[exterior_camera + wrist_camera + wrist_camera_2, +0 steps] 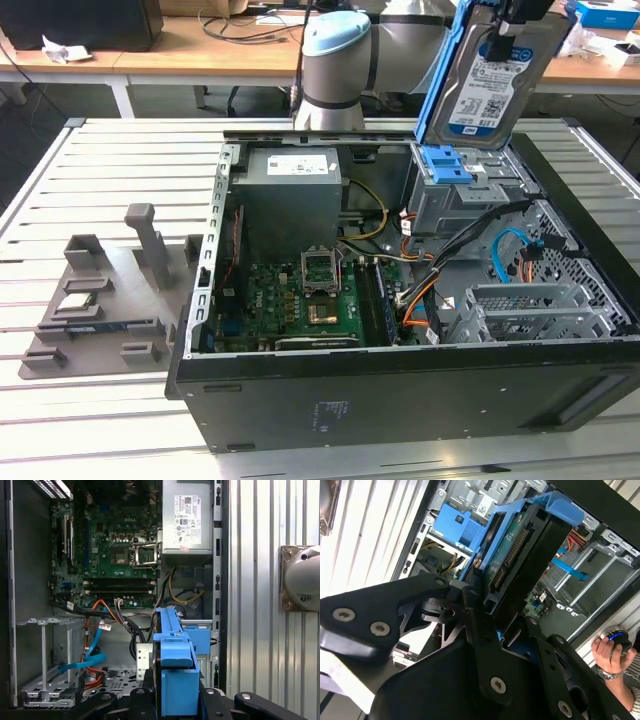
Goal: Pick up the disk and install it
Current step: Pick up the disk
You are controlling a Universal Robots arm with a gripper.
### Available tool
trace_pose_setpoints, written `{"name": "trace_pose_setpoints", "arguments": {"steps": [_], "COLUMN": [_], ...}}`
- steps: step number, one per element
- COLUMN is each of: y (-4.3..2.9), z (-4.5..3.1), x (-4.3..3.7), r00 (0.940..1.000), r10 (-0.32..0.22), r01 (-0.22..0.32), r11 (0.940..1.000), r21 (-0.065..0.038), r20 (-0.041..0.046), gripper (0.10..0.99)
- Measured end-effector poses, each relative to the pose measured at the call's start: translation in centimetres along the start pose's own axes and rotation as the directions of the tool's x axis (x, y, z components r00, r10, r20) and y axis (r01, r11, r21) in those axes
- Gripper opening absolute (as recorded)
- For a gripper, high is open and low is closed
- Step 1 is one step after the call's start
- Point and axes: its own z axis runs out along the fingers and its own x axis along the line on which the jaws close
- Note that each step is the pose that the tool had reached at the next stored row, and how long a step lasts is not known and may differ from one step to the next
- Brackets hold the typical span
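The disk (495, 80), silver with a white-and-blue label and a blue bracket, hangs upright and slightly tilted above the far right corner of the open computer case (400, 390). My gripper (518, 22) is shut on its top end. In the second wrist view the disk (520, 555) is edge-on with its connector side showing, clamped between the black fingers (475, 615). In the first wrist view the blue bracket (175, 665) stands over the drive bay area, with the gripper (175, 702) holding it.
Inside the case are a grey power-supply box (290, 195), a green motherboard (290, 300), cables, a metal drive cage (530, 310) and a bright-blue latch piece (445, 165) just under the disk. A grey fixture (110, 290) lies at the exterior view's left. A person's hand (610, 652) rests at the near side of the case.
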Motion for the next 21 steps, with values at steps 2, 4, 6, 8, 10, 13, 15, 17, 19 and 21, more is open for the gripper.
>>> {"name": "trace_pose_setpoints", "arguments": {"steps": [2, 4, 6, 8, 10, 13, 15, 17, 19, 21], "y": [-0.01, -0.02, -0.03, -0.04, -0.04, -0.05, -0.06, -0.07, -0.08, -0.09], "z": [0.01, 0.02, 0.03, 0.03, 0.04, 0.06, 0.07, 0.08, 0.09, 0.1], "x": [1.07, 1.99, 2.76, 3.51, 4.12, 5.08, 6.06, 7.03, 7.93, 8.66], "r00": [1.0, 1.0, 1.0, 1.0, 1.0, 1.0, 1.0, 1.0, 1.0, 1.0], "r10": [0.0, 0.0, 0.0, 0.0, 0.0, 0.0, 0.0, 0.0, 0.0, 0.0], "r01": [0.0, 0.0, 0.0, 0.0, 0.0, 0.0, 0.0, 0.0, 0.0, 0.0], "r11": [1.0, 1.0, 1.0, 1.0, 1.0, 1.0, 1.0, 1.0, 1.0, 1.0], "r21": [0.0, 0.0, 0.0, 0.0, 0.0, 0.0, 0.0, 0.0, 0.0, 0.0], "r20": [-0.0002, -0.0005, -0.0006, -0.0008, -0.0008, -0.0008, -0.001, -0.001, -0.0012, -0.0014], "gripper": [0.365, 0.365, 0.365, 0.365, 0.365, 0.365, 0.365, 0.365, 0.365, 0.365]}}
